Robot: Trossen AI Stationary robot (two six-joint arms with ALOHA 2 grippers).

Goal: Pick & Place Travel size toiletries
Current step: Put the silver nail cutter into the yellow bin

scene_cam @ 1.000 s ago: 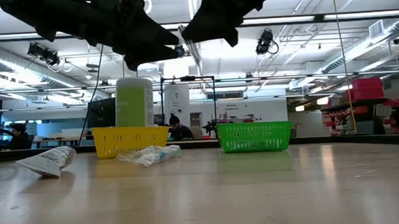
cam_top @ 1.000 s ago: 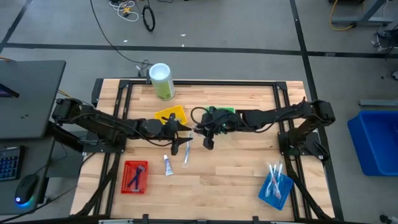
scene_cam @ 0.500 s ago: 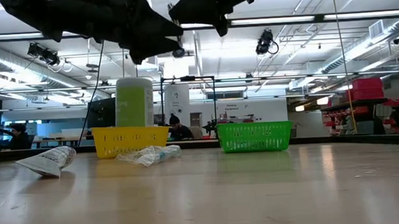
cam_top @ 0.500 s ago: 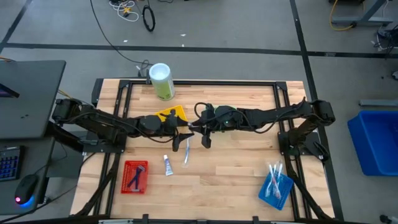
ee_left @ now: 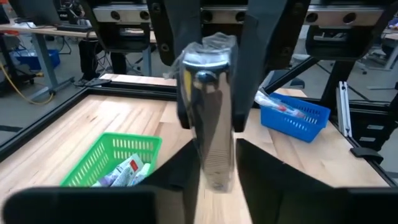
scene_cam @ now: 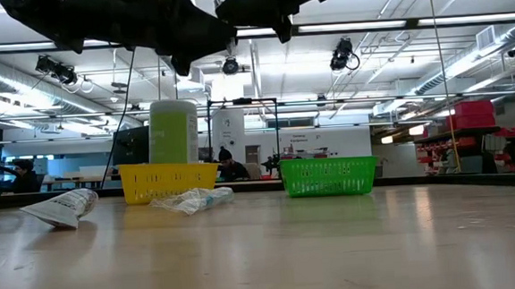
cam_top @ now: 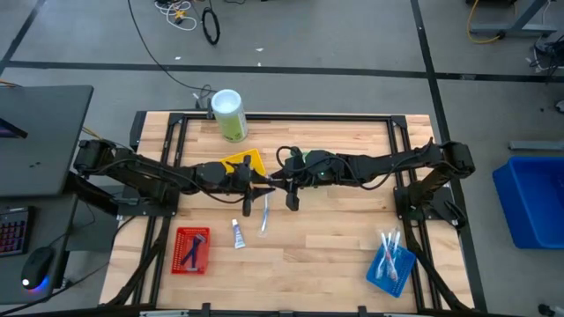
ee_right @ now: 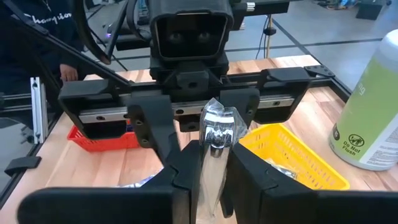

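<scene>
A silvery toiletry in clear wrap hangs in the air over mid-table, between my two grippers, which meet fingertip to fingertip. My left gripper comes from the table's left and my right gripper from its right; both are shut on it. On the table below lie a white tube and a wrapped toothbrush, each flat on its side. My left gripper pinches one end of the wrapped toiletry between its two fingers. The fingers come level from the table's left and lie along the item. The item is lifted clear of the table. My right gripper pinches the other end of the wrapped toiletry between its two fingers, level from the table's right. The item reaches straight out from them toward the left gripper, clear of the table.
A yellow basket and a green basket sit just beyond the grippers, and a green canister stands at the far edge. A red basket is near left, and a blue basket with toothbrushes near right.
My right gripper has gone toward the table's left and tipped up from slanting down to level, carrying the wrapped toiletry to my left gripper. The two grippers now meet over mid-table.
</scene>
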